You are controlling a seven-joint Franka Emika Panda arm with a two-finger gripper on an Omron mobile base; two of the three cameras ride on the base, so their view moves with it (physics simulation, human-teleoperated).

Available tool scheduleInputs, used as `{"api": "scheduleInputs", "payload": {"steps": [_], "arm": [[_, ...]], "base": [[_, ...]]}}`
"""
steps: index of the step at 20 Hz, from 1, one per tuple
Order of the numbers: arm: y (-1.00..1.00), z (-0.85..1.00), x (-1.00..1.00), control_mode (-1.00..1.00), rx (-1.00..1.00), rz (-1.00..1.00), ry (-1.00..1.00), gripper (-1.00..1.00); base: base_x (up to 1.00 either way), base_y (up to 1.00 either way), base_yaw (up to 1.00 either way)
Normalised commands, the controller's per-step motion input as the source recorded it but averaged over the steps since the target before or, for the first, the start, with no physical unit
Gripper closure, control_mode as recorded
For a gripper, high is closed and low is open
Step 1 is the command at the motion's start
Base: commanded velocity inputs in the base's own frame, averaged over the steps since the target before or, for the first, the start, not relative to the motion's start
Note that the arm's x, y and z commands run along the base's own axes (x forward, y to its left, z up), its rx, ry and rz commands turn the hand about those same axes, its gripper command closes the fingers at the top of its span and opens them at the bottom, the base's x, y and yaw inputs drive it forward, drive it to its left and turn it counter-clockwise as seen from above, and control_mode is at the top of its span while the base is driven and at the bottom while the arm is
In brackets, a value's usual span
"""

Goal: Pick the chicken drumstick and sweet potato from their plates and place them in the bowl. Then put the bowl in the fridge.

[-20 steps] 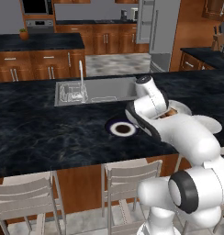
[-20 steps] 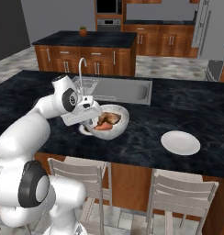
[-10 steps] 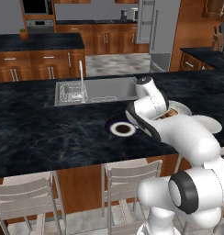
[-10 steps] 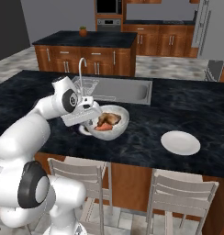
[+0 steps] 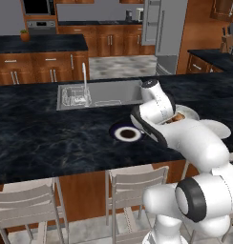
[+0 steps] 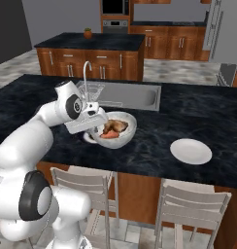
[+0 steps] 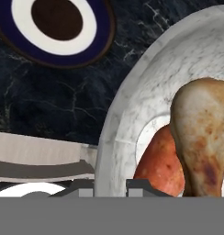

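Dark marble counter [image 6: 198,112] lay beneath; the gripper [image 7: 110,186] pinched the bowl [image 6: 124,131] rim, drumstick [image 7: 201,133] and sweet potato [image 7: 162,163] beyond. Tilting risked spilling them.

Just beyond the claw [image 6: 95,130] lies a steel sink [image 6: 125,95] with a curved faucet [image 6: 85,73]; below it stand two pale chairs [image 6: 86,182], perhaps stools.

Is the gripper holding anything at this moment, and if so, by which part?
Yes: the gripper is shut on the rim of the bowl, which has the drumstick and sweet potato inside it.
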Motion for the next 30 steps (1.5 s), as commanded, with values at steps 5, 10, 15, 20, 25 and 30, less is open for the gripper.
{"api": "scheduleInputs", "payload": {"steps": [5, 10, 15, 20, 25, 30], "arm": [[0.00, 0.00, 0.00, 1.00, 0.00, 0.00, 0.00, 1.00], [0.00, 0.00, 0.00, 1.00, 0.00, 0.00, 0.00, 1.00], [0.00, 0.00, 0.00, 1.00, 0.00, 0.00, 0.00, 1.00], [0.00, 0.00, 0.00, 1.00, 0.00, 0.00, 0.00, 1.00], [0.00, 0.00, 0.00, 1.00, 0.00, 0.00, 0.00, 1.00], [0.00, 0.00, 0.00, 1.00, 0.00, 0.00, 0.00, 1.00]], "base": [[-0.46, 0.00, 0.03], [-0.57, 0.24, 0.00], [-0.30, 0.78, -0.01], [-0.09, 0.92, -0.02], [-0.03, 0.92, -0.02], [0.00, 0.90, -0.07]]}}
